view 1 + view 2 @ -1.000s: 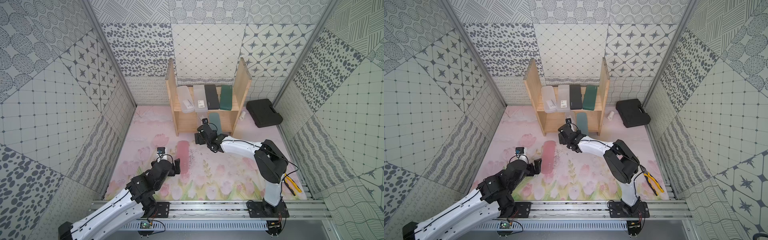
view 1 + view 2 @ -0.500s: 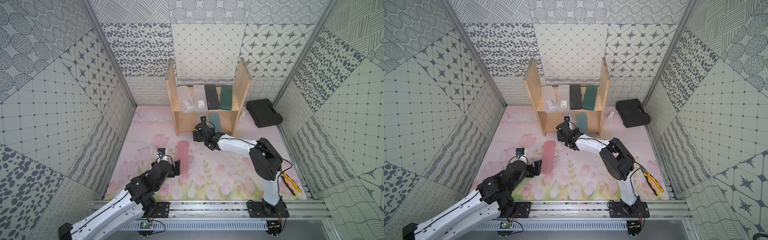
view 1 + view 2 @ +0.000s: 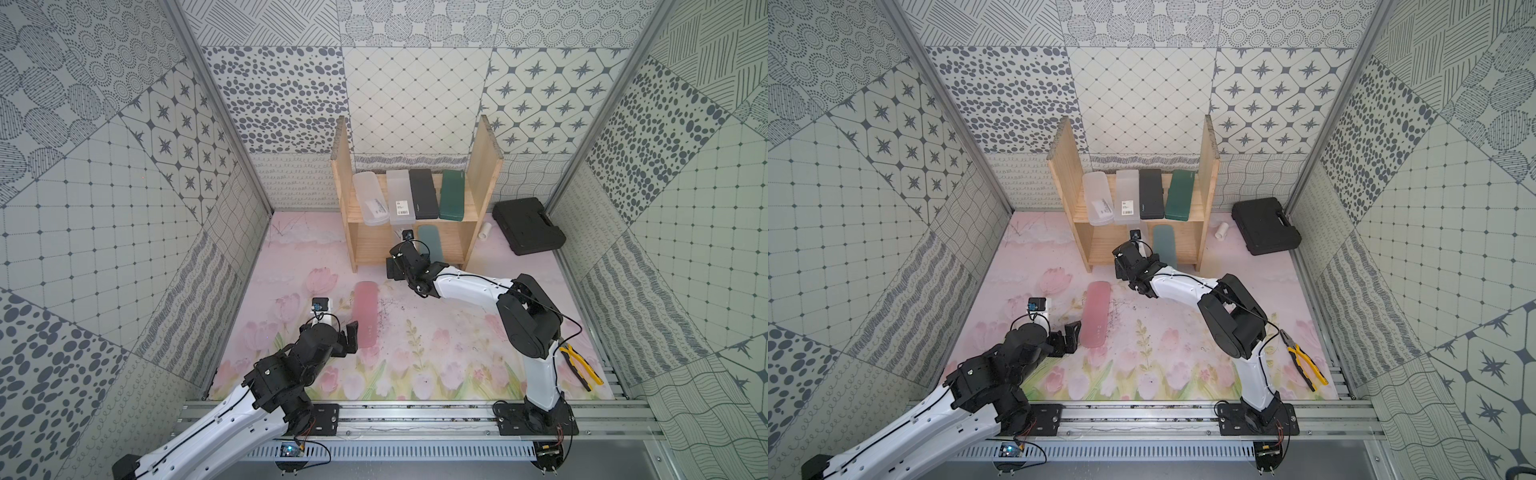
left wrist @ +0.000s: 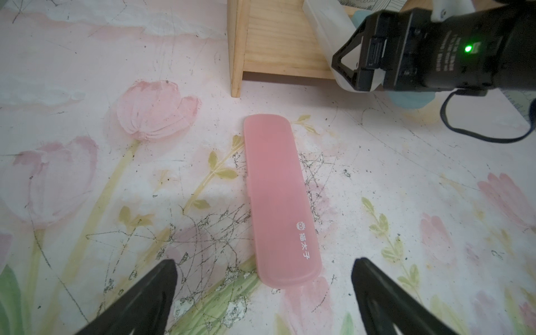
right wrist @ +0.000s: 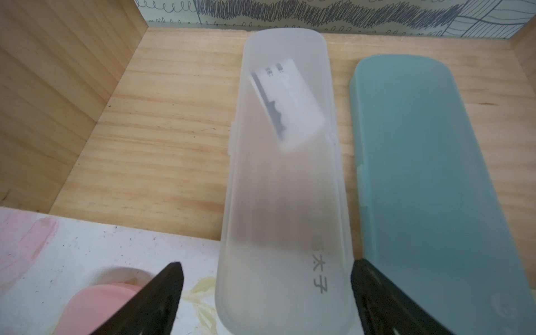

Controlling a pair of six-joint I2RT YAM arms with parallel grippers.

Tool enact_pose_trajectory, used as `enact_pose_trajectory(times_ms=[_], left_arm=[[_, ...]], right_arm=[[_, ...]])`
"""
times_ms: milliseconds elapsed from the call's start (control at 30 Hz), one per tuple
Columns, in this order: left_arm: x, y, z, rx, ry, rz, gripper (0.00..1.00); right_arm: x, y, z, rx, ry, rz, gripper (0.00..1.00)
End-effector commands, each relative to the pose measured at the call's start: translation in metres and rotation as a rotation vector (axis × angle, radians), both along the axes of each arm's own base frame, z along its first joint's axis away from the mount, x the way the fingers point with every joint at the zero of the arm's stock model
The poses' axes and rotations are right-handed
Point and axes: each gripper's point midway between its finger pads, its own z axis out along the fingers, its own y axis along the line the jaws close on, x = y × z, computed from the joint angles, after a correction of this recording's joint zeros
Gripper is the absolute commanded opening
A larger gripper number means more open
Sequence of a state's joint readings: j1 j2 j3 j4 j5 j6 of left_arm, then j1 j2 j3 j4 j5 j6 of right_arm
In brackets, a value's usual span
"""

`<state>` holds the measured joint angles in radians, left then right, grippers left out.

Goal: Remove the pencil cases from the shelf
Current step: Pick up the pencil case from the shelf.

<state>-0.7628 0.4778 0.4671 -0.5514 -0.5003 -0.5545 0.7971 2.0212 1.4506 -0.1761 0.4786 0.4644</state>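
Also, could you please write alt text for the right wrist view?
The open right gripper straddles the near end of a frosted clear pencil case on the shelf. A light blue pencil case lies beside it; a pink pencil case pokes in on the mat.

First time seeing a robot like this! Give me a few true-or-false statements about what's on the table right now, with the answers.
1. The pink case lies on the floral mat, off the shelf. True.
2. The left end effector grips the pink case. False: it is open and holds nothing.
3. The right end effector's open jaws straddle the frosted clear case on the lower tier. True.
4. The black toolbox sits on the shelf. False: it lies on the mat beside it.
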Motion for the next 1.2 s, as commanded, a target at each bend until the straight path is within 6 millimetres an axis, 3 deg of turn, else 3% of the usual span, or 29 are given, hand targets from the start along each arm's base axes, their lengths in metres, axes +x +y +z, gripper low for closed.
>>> enact_pose_trajectory(times_ms=[0,267,600,767,1167], left_arm=[[-0.003,0.0,0.001,0.012,0.003,-0.025,0.99],[-0.003,-0.001,0.0,0.013,0.004,-0.025,0.99],[-0.002,0.0,0.0,0.013,0.002,-0.021,0.99],[-0.002,0.0,0.0,0.014,0.001,-0.022,0.99],[-0.002,0.0,0.0,0.013,0.002,-0.02,0.99]], right_arm=[[0.008,0.002,-0.011,0.02,0.028,-0.011,0.95],[0.012,0.006,-0.014,0.034,0.045,0.002,0.95],[-0.006,0.027,-0.007,0.105,0.062,0.12,0.94],[-0.004,0.008,-0.002,0.058,0.03,0.037,0.95],[0.001,0.0,0.002,-0.001,0.014,0.009,0.97]])
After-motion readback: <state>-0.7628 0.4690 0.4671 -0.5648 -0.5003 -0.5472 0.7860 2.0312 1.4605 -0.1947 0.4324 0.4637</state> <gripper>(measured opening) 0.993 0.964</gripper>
